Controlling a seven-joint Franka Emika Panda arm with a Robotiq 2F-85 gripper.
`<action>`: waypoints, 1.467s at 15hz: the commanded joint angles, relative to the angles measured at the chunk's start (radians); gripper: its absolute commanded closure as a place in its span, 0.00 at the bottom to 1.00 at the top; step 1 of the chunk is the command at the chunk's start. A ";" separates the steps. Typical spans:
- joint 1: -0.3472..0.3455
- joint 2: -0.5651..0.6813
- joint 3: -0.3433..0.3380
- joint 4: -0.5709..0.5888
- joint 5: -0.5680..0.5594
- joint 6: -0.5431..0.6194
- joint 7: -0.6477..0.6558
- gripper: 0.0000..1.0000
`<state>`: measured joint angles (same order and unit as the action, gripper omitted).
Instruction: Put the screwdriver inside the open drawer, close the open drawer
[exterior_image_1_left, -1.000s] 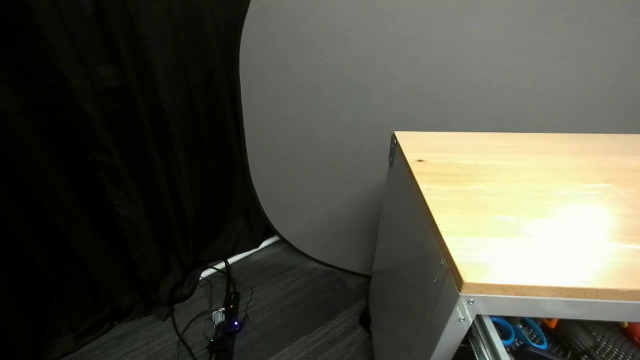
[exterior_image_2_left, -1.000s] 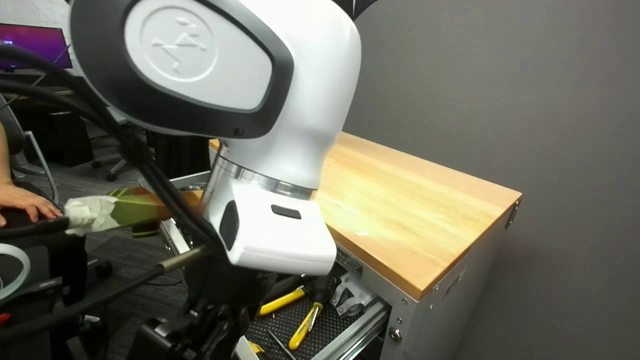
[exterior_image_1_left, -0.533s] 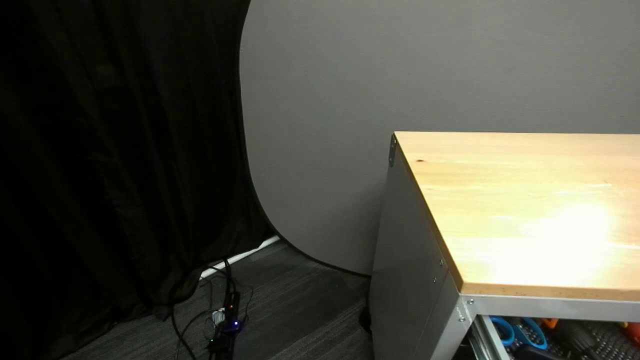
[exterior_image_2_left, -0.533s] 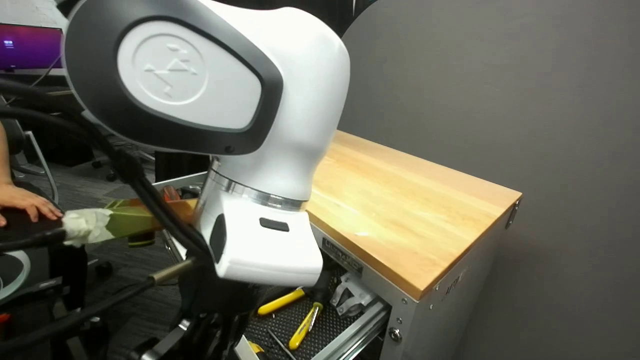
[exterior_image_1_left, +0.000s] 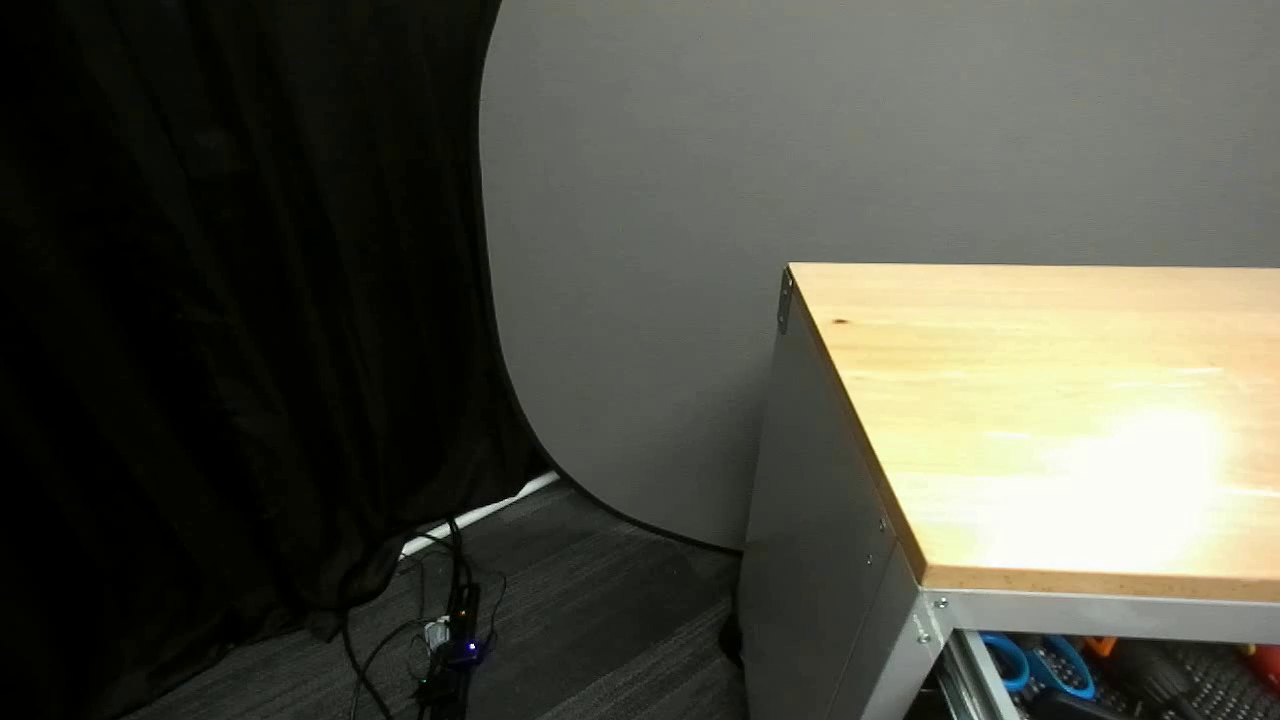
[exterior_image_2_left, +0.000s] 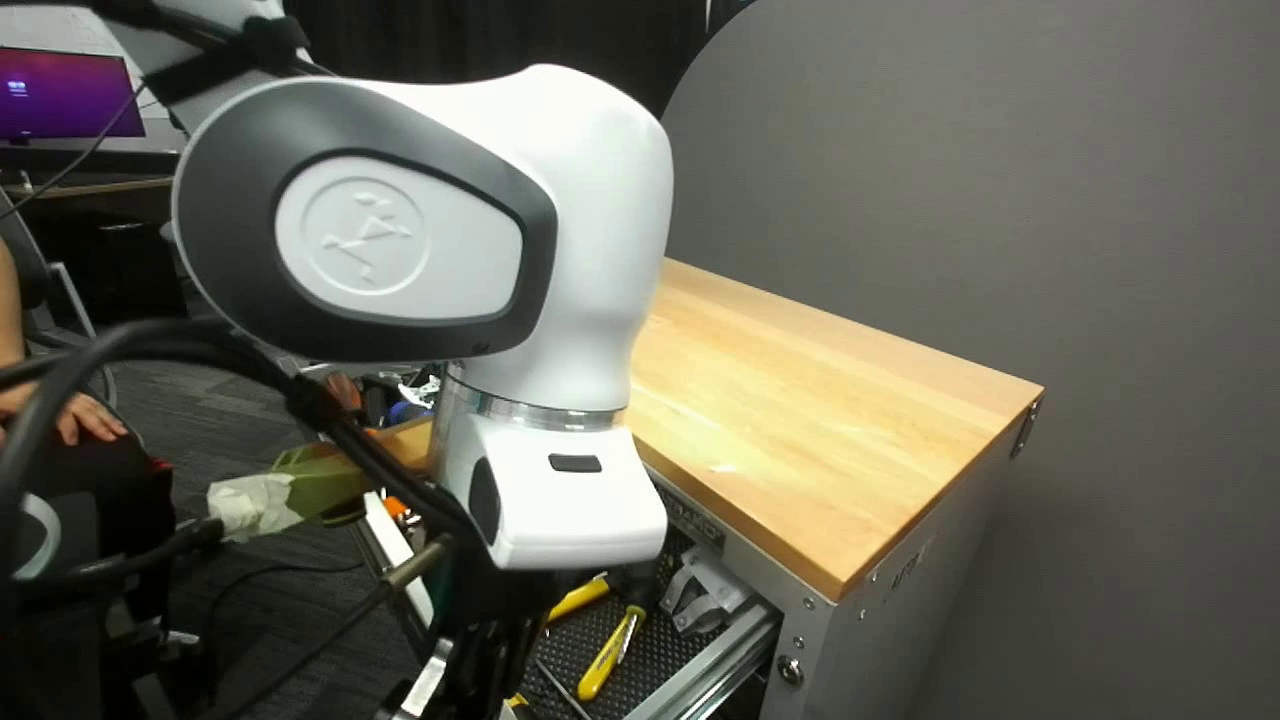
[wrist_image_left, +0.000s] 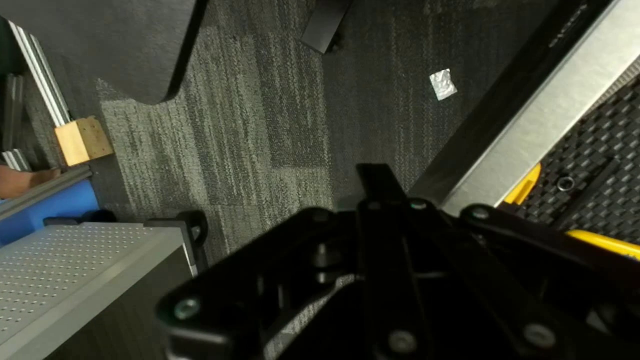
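In an exterior view the open drawer (exterior_image_2_left: 398, 545) stands pulled out of the cabinet, its white rim partly covered by my arm. Its side edge (exterior_image_1_left: 988, 680) shows at the lower right of an exterior view, and its metal rim (wrist_image_left: 560, 112) slants across the right of the wrist view. Over the floor, just outside that rim, my gripper (wrist_image_left: 377, 172) points down with its fingers together and nothing visible between them. A yellow-handled tool (exterior_image_2_left: 608, 660) and a thin metal rod (exterior_image_2_left: 562, 688) lie in the drawer. Which tool is the screwdriver I cannot tell.
Blue handles (exterior_image_1_left: 1065, 665) lie in the drawer. The wooden top (exterior_image_2_left: 790, 430) overhangs it. A perforated grey surface (wrist_image_left: 75, 270) and a dark panel (wrist_image_left: 115, 45) flank the floor, where a silver scrap (wrist_image_left: 443, 84) lies. Cables (exterior_image_2_left: 400, 490) hang by the arm; a person's hand (exterior_image_2_left: 90, 415) is behind.
The arm has sunk lower in the exterior view, shifting slightly left and then back right. The gripper's linkage, spread wider a second ago, has drawn together. The drawer has not moved.
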<state>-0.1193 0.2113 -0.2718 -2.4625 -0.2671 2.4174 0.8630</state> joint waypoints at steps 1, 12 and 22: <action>0.017 0.038 -0.017 -0.007 -0.042 0.142 0.061 1.00; 0.077 0.089 -0.035 0.054 -0.126 0.318 0.163 1.00; 0.128 0.170 -0.032 0.171 -0.074 0.372 0.128 1.00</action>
<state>-0.0277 0.3420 -0.2967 -2.3544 -0.3685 2.7495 0.9931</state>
